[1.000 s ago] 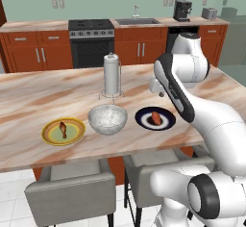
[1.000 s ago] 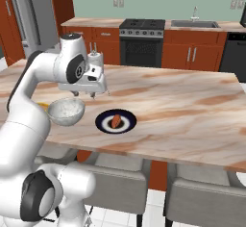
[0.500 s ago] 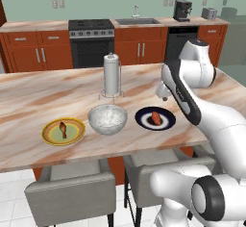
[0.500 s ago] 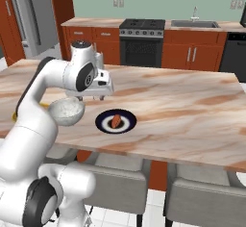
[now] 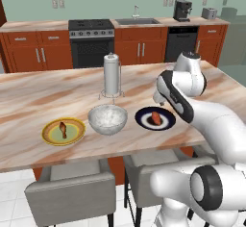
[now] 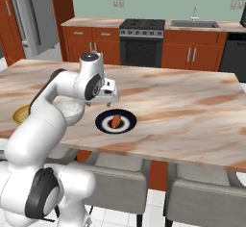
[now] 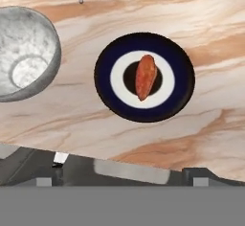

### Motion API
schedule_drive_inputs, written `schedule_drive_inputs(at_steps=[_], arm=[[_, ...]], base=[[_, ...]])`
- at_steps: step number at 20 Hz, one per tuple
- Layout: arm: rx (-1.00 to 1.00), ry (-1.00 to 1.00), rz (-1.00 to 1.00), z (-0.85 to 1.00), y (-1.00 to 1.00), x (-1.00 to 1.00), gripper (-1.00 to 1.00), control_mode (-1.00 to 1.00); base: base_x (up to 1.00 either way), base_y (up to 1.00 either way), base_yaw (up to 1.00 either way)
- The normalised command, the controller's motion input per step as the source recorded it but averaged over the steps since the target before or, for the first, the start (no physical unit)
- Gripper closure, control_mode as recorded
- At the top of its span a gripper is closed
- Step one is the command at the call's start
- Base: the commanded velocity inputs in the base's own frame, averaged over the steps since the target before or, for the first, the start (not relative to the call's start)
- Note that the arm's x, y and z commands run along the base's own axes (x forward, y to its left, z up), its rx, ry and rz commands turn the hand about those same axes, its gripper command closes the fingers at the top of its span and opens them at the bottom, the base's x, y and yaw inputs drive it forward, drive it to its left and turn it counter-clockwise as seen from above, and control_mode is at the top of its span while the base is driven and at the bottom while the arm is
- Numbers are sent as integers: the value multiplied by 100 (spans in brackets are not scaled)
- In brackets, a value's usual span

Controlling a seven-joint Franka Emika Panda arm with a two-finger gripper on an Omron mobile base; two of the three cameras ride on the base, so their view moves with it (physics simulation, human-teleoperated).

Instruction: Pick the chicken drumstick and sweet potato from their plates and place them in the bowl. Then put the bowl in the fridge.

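Small orange-red wedge-shaped sweet potato (image 7: 145, 76) is seen lying lengthwise at the centre of a round dark navy plate with white ring (image 7: 109, 93), on the marbled tan worktop (image 7: 210, 119). Two-finger tool (image 6: 110, 101) is held above the plate, jaws spread wide, nothing gripped. Whitish-grey speckled deep bowl (image 7: 28, 52) is noted just beside the plate.

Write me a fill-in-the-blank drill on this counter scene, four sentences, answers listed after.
1. The sweet potato lies on the ____ plate.
2. The drumstick lies on the ____-rimmed plate.
3. Between the two plates stands the ____.
4. The gripper hangs above the navy plate with its jaws ____.

Missing words: navy; yellow; bowl; open
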Motion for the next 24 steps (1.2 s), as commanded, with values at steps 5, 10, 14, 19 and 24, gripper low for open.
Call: schedule_drive_inputs(at_steps=[5, 10, 14, 19, 24], arm=[[0, 1, -16, -49, 0, 58, -100, -100], [0, 2, -16, -50, 0, 55, -100, -100], [0, 0, -11, -51, 0, 49, -100, -100], [2, 0, -7, -47, -1, 50, -100, -100], [4, 2, 0, -36, -10, 38, -100, -100]], base=[[0, 0, 0], [0, 0, 0], [0, 0, 0], [0, 0, 0], [0, 0, 0]])
